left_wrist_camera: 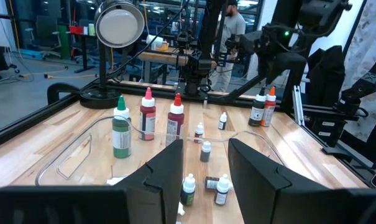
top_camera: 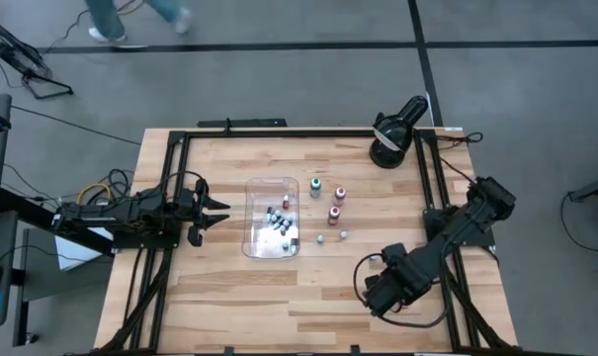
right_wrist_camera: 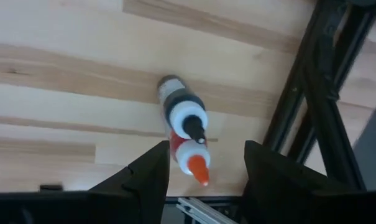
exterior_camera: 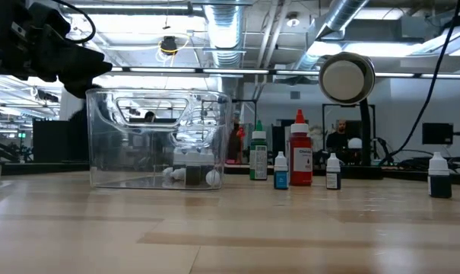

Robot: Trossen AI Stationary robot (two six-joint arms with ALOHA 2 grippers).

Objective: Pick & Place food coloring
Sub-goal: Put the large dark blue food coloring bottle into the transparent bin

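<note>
The food coloring is a set of tiny bottles. Some lie inside the clear tray [top_camera: 271, 220], and several stand upright on the table to its right [top_camera: 333, 212], [exterior_camera: 299, 152], [left_wrist_camera: 148, 115]. Two more, a dark bottle with a white cap [right_wrist_camera: 181, 111] and a red one with an orange tip [right_wrist_camera: 192, 160], stand by the table's near right corner. My right gripper [right_wrist_camera: 206, 180], [top_camera: 378, 295] is open and hangs above these two, pointing down. My left gripper [left_wrist_camera: 205, 148], [top_camera: 214, 210] is open, level, just left of the tray.
A black round lamp [top_camera: 392, 133], [exterior_camera: 347, 76] stands at the far right corner. Black frame rails [top_camera: 432, 178], [right_wrist_camera: 312, 93] run along the table's edges, one close beside the two bottles under my right gripper. People stand in the room beyond the table.
</note>
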